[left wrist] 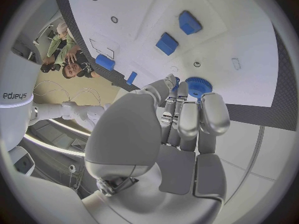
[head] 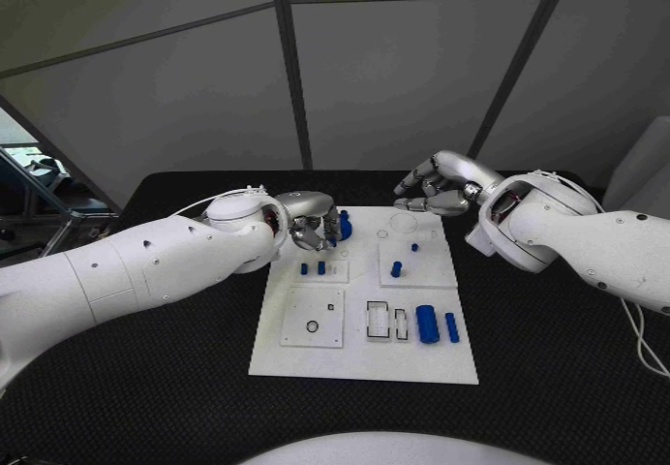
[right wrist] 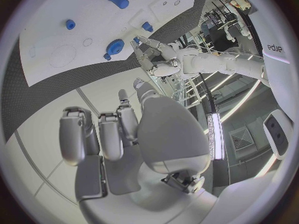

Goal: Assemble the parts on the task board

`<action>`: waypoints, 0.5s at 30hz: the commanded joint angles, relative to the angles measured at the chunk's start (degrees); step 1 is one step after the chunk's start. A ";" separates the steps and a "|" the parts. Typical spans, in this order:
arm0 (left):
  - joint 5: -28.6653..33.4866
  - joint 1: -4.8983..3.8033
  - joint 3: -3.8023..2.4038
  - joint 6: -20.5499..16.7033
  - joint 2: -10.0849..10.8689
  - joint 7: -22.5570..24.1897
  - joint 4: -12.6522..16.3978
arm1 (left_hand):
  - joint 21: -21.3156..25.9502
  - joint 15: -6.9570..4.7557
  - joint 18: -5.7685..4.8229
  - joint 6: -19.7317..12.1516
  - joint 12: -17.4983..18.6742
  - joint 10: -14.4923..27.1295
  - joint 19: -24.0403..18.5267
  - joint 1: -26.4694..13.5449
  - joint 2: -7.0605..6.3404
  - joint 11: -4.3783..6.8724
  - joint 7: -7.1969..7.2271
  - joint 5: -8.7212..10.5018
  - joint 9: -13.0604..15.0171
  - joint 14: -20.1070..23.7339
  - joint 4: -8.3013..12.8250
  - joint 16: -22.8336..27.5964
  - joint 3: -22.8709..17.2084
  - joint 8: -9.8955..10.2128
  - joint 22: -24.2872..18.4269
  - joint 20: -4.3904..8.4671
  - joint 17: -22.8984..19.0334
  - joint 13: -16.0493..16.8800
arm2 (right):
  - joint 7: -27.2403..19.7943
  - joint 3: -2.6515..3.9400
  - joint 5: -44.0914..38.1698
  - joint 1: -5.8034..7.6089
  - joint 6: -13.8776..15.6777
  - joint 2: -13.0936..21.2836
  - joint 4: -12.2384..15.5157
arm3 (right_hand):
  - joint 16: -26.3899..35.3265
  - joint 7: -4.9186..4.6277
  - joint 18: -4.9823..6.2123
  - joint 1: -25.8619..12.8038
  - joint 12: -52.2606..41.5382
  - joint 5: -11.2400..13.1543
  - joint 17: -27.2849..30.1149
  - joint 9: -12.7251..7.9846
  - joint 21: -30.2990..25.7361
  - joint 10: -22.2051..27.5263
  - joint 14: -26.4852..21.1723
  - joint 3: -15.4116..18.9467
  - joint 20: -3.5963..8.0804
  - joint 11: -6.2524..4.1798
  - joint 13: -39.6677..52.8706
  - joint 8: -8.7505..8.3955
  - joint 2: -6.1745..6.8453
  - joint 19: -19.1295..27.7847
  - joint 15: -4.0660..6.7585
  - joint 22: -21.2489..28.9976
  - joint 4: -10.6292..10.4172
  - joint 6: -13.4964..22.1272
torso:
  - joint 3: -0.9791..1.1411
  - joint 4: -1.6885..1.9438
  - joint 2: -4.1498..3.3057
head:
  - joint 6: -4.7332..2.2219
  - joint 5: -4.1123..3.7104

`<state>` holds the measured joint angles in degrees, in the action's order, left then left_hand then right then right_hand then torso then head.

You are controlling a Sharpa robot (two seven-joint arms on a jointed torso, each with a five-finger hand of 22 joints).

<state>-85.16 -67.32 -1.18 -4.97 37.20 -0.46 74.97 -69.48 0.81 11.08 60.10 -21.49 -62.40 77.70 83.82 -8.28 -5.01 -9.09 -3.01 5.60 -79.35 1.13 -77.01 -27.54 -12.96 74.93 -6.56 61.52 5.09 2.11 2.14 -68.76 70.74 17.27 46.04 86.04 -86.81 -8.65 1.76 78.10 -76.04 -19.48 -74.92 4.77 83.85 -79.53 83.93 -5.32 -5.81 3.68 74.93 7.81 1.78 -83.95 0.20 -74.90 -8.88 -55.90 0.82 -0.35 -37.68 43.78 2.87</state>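
- The task board [head: 366, 360], a flat white plate with shallow outlined recesses, lies on the black table [head: 167, 387] between both arms; its far edge sits just beneath the left hand [head: 310, 215].
- The left hand hangs over the board's far corner, fingers curled down around a small blue part beside the blue gear [left wrist: 198, 86], a round disc with a ribbed rim. The left wrist view shows fingertips at the small part, but whether they actually pinch it cannot be told.
- The right hand [head: 440, 186] hovers beyond the board's far edge, well apart from the parts, fingers loosely curled and holding nothing.
- Judged from here, the step is handling the small part: keep it level, lower straight, and keep a firm hold, since smooth plastic may slip.
- A blue cylinder [head: 427, 325], smooth and rounded, lies near the board's edge closest to the robot, far from either hand.
- Small blue pegs [head: 397, 269] stand upright mid-board, between the hands and the cylinder.
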 commanded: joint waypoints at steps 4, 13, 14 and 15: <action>1.27 -0.03 -0.29 -0.27 2.36 -1.40 2.13 | -0.17 -0.11 -6.07 0.36 0.24 -0.37 0.59 -0.52 -0.08 0.06 0.04 -0.01 -0.02 -0.39 0.06 -0.27 -0.30 0.40 3.00 0.00 0.14 -0.02 | -0.21 0.04 -0.19 0.11 0.59 0.09 -0.03 | 0.21 0.04 0.62 0.18 0.18 -0.37 -8.93 0.04 -0.21 0.27 4.59 -0.33 0.18 -0.04 1.58 0.23 -0.19 -0.01 0.37 -5.19 0.10 -0.20 | -0.05 -0.01 -0.02 | 0.06 0.20; 1.55 0.04 -0.35 0.14 4.64 -2.19 3.12 | -0.26 -0.14 -6.10 0.52 0.44 -0.57 0.69 -0.96 -0.20 0.10 0.11 0.00 -0.04 -0.49 0.01 -0.33 -0.30 0.50 3.09 0.01 0.13 -0.02 | -0.24 0.04 -0.05 0.11 0.57 0.12 -0.09 | 0.21 0.04 0.62 0.18 0.18 -0.37 -8.93 0.04 -0.21 0.27 4.59 -0.33 0.18 -0.04 1.58 0.23 -0.19 -0.01 0.37 -5.19 0.10 -0.20 | -0.02 -0.01 -0.01 | 0.02 0.34; 1.58 0.06 -0.35 0.16 4.67 -2.22 3.05 | -0.26 -0.14 -6.10 0.52 0.44 -0.57 0.69 -0.96 -0.20 0.10 0.11 0.00 -0.04 -0.49 0.01 -0.33 -0.30 0.50 3.09 0.01 0.13 -0.02 | -0.25 0.04 -0.04 0.10 0.56 0.11 -0.10 | 0.21 0.04 0.62 0.18 0.18 -0.37 -8.93 0.04 -0.21 0.27 4.59 -0.33 0.18 -0.04 1.58 0.23 -0.19 -0.01 0.37 -5.19 0.10 -0.20 | -0.03 -0.04 -0.02 | 0.01 0.37; 1.60 0.07 -0.35 0.18 4.66 -2.24 2.96 | -0.26 -0.14 -6.10 0.52 0.44 -0.57 0.69 -0.96 -0.20 0.10 0.11 0.00 -0.04 -0.49 0.01 -0.33 -0.30 0.50 3.09 0.01 0.13 -0.02 | -0.26 0.04 -0.03 0.10 0.56 0.08 -0.11 | 0.21 0.04 0.62 0.18 0.18 -0.37 -8.93 0.04 -0.21 0.27 4.59 -0.33 0.18 -0.04 1.58 0.23 -0.19 -0.01 0.37 -5.19 0.10 -0.20 | -0.02 -0.07 -0.03 | 0.02 0.40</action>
<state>-84.18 -67.20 -1.46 -4.91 41.90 -2.04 77.87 -69.48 0.60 11.08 60.30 -21.45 -62.49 78.11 83.54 -8.58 -4.92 -8.89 -3.02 5.58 -79.56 1.13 -77.01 -27.54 -12.74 74.92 -6.56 61.66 5.09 2.13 2.14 -68.75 70.74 17.29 46.15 85.91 -86.81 -8.65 1.76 78.10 -76.04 -19.48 -74.92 4.77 83.85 -79.53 83.93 -5.32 -5.81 3.68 74.93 7.97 1.78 -83.96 0.20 -74.90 -8.87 -55.90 0.79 -0.35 -37.68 43.80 3.22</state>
